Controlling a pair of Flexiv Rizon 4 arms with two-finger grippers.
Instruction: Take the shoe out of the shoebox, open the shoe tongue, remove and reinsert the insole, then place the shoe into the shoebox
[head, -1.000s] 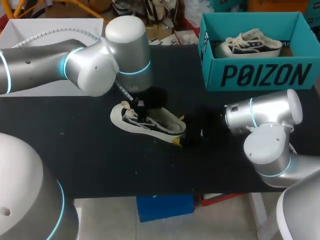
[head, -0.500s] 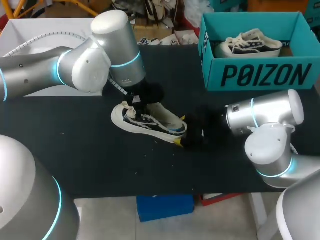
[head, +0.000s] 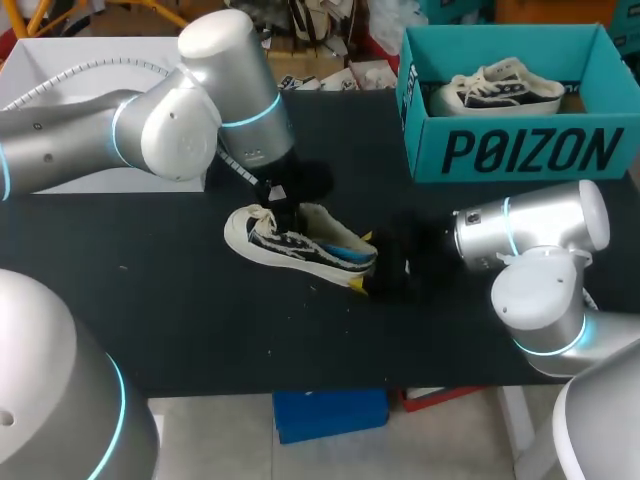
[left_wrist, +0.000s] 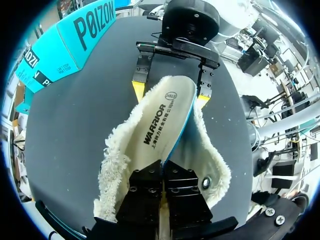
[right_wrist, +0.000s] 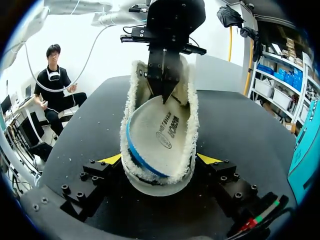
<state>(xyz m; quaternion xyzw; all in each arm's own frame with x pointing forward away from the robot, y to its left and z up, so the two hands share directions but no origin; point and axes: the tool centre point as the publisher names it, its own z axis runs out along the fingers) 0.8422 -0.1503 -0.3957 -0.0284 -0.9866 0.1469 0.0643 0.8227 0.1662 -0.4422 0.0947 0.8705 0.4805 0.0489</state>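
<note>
A white, fleece-lined shoe (head: 300, 250) lies on its sole in the middle of the black table (head: 150, 300). From the left, my left gripper (head: 290, 212) reaches down into the shoe's mouth. It is shut (left_wrist: 163, 167) on the front end of the white insole (left_wrist: 160, 120). The insole's blue-edged heel end (right_wrist: 160, 132) is tilted up on one side but still inside the shoe. My right gripper (head: 365, 270) comes in from the right. Its yellow-tipped fingers (right_wrist: 111, 159) press the shoe's heel (right_wrist: 160, 182) from both sides. The teal shoebox (head: 520, 150) stands at the back right.
A second shoe (head: 500, 88) lies inside the teal shoebox. A white box (head: 60, 60) sits at the table's back left behind my left arm. Bare black table extends in front of the shoe and to its left.
My left arm has swung a little to the left and drawn the insole up, so its blue edge now shows at the heel. The shoe shifted slightly right; the right gripper kept still.
</note>
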